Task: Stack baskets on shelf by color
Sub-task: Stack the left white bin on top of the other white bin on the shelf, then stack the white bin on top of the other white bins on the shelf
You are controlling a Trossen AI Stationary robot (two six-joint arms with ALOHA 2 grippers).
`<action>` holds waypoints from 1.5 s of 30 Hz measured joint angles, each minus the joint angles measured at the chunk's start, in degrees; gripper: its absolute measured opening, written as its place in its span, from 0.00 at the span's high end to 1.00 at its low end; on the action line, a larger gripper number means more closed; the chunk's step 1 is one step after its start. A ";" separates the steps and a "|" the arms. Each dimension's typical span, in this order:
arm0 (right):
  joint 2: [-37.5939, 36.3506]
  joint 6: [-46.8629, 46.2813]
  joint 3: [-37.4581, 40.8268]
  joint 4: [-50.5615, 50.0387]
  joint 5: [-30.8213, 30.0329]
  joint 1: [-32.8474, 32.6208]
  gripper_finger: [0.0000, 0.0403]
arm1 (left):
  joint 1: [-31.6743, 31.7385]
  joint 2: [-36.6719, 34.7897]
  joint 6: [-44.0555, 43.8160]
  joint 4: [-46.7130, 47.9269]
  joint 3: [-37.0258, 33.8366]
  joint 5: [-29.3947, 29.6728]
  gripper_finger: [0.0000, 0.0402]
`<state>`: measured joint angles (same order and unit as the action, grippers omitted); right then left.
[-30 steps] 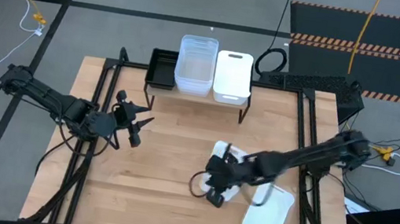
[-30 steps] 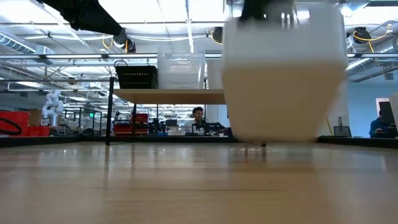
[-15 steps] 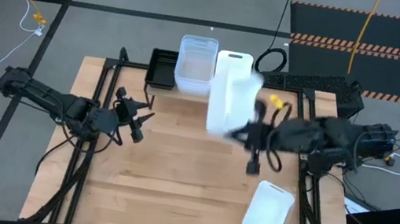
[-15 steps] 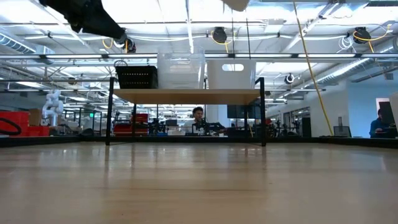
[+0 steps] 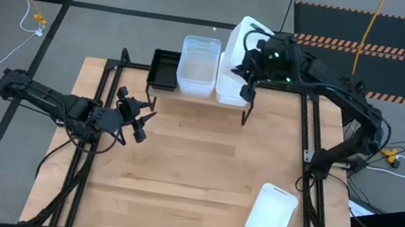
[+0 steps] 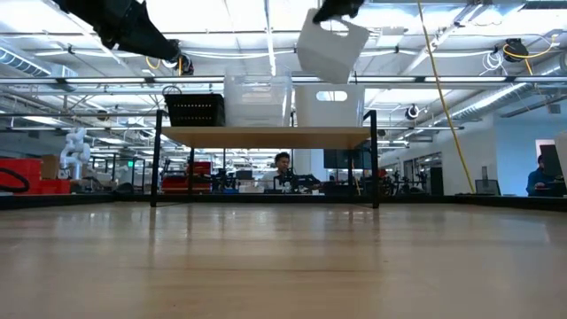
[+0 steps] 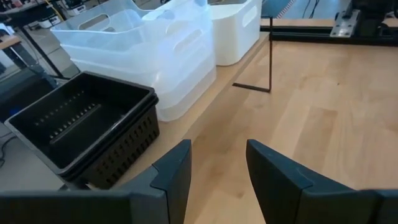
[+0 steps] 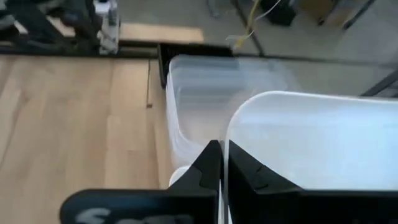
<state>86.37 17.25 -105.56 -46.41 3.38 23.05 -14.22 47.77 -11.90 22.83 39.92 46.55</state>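
White basket (image 5: 243, 33), tilted, hangs over the shelf's (image 5: 198, 97) right end; your right hand (image 5: 253, 55) is clamped on its rim. Your left hand (image 5: 136, 119) waits over the worktop (image 5: 177, 174), fingers apart. You'll find no readable writing.

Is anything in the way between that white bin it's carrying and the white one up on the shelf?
Nothing visible. The right end effector holds the opaque white plastic basket tilted, just above the white basket on the shelf.

Black slotted basket (image 5: 165, 69), clear baskets (image 5: 198, 65) (see-through), white baskets (image 5: 232, 87), light-wood shelf (image 5: 198, 98).
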 joint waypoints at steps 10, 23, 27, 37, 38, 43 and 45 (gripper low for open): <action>5.14 3.90 0.02 -3.14 11.91 5.29 1.00 | 0.66 0.00 0.68 2.06 0.00 0.01 0.61; 8.25 2.30 0.02 -9.19 9.81 5.26 1.00 | 1.51 0.00 0.09 2.68 0.00 0.02 0.61; 8.17 1.17 0.00 -9.22 8.65 5.23 0.96 | 1.51 0.00 -0.26 2.68 0.00 0.02 0.61; 8.19 -2.77 3.89 -8.28 6.36 4.31 0.79 | 1.51 0.00 -0.35 2.66 0.00 0.02 0.61; 8.03 -3.40 4.02 -8.50 4.28 4.15 0.78 | 1.51 0.00 -0.39 2.66 0.00 0.00 0.61; 4.02 -3.99 4.02 -7.47 -3.71 2.54 0.76 | 1.51 0.00 -0.39 2.66 0.00 0.00 0.61; 1.09 -4.52 4.01 -6.52 -5.16 1.59 0.76 | 1.51 0.00 -0.37 2.68 0.00 0.00 0.61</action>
<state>87.46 12.74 -101.55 -52.94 -1.78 24.64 -12.71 47.77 -12.27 25.52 39.92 46.54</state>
